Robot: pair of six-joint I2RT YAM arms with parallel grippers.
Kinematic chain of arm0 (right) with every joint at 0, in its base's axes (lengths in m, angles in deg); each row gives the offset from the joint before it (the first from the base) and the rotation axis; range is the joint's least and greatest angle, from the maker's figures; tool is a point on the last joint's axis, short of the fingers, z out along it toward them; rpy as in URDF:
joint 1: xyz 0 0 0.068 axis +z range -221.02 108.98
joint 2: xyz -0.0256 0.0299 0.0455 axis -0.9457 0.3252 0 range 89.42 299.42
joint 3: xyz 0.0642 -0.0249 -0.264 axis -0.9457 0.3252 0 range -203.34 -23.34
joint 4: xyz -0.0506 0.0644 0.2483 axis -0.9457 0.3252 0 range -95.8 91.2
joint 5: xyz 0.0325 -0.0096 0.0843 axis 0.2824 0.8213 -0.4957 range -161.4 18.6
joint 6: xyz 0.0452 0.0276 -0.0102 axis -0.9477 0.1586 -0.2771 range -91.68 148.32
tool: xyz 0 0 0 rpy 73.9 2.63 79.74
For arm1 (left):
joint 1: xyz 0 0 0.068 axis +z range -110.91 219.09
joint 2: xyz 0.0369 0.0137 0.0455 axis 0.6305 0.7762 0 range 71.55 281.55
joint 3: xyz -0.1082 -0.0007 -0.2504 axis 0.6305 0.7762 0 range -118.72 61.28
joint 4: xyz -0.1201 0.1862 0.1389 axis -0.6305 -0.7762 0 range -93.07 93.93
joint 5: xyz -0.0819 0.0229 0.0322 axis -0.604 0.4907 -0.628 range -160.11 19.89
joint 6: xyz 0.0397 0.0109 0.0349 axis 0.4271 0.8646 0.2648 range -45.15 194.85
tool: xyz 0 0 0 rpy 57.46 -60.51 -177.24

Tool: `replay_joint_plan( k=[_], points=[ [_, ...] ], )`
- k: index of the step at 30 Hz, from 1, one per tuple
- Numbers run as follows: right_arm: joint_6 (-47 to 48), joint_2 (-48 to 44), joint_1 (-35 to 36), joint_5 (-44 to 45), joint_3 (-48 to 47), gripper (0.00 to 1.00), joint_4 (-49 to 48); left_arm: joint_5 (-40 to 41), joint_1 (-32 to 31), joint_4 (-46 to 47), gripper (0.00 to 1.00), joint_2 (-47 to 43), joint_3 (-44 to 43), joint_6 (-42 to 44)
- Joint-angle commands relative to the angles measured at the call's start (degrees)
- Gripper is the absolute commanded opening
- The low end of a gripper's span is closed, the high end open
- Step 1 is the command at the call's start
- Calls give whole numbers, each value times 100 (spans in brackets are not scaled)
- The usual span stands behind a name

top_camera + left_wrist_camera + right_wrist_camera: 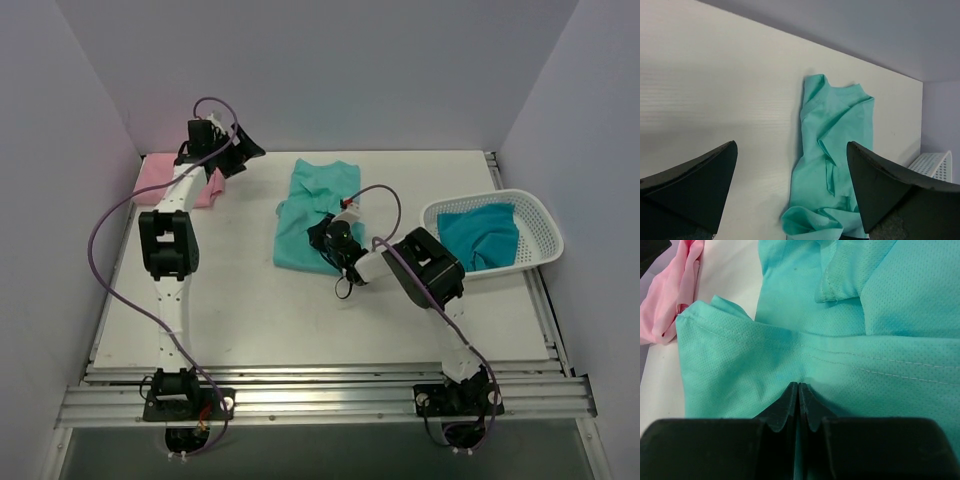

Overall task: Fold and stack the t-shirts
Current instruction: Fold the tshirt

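The light mint-green t-shirt lies rumpled in the middle of the table. My right gripper is shut on its hem at the near right edge, and the cloth bunches at the closed tips. My left gripper is open and empty at the far left, raised over the table beside the pale pink t-shirt. It looks across at the mint-green t-shirt between its wide-open jaws. The darker teal t-shirt lies in the basket. The pink t-shirt also shows in the right wrist view.
The white plastic mesh basket stands at the right edge of the table, and its corner shows in the left wrist view. Grey walls close in the table at the back and sides. Purple cables loop off both arms.
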State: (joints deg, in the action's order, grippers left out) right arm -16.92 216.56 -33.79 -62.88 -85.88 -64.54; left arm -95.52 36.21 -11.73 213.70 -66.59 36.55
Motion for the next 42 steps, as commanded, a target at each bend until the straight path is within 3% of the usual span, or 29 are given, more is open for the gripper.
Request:
replay_joint_plan(
  k=[1, 4, 5, 7, 8, 9, 10, 11, 13, 18, 27, 34, 42],
  points=[
    [67, -284, 126, -166, 348, 0, 680, 27, 33, -675, 100, -123, -502, 86],
    [277, -740, 336, 97, 340, 0, 977, 290, -81, -167, 100, -1262, 830, 227],
    [356, -882, 407, 220, 322, 3, 1092, 387, -90, 9, 100, -1616, 1774, 244],
    [575, -1372, 643, 702, 269, 14, 1548, 712, -125, 484, 100, -2738, 2684, 288],
    [629, -1532, 714, 887, 191, 45, 1715, 817, -169, 555, 100, -3067, 3446, 315],
    [665, -1855, 802, 1280, 146, 61, 2152, 1079, -196, 634, 100, -3731, 3801, 367],
    [769, -2015, 881, 1476, 85, 84, 2374, 1195, -239, 652, 100, -4051, 4127, 394],
    [779, -2147, 1004, 1678, -37, 91, 2855, 1327, -344, 661, 100, -4333, 4748, 403],
    [779, -2534, 1101, 2101, -100, 93, 3262, 1713, -503, 731, 100, -5133, 5314, 254],
    [262, -3613, 1251, 2681, 574, 93, 4141, 2714, -1572, 986, 100, -6643, 7096, -387],
    [-1188, -5504, 1769, 3245, 2499, 91, 5329, 3814, -2875, 1215, 100, -8017, 9174, -1390],
    [-1734, -5840, 1998, 3139, 3159, 90, 5242, 4053, -3123, 1862, 100, -8203, 10158, -1846],
    [-1814, -5041, 2007, 2937, 3266, 89, 4530, 4097, -3167, 3172, 100, -7344, 10563, -2128]
  ],
)
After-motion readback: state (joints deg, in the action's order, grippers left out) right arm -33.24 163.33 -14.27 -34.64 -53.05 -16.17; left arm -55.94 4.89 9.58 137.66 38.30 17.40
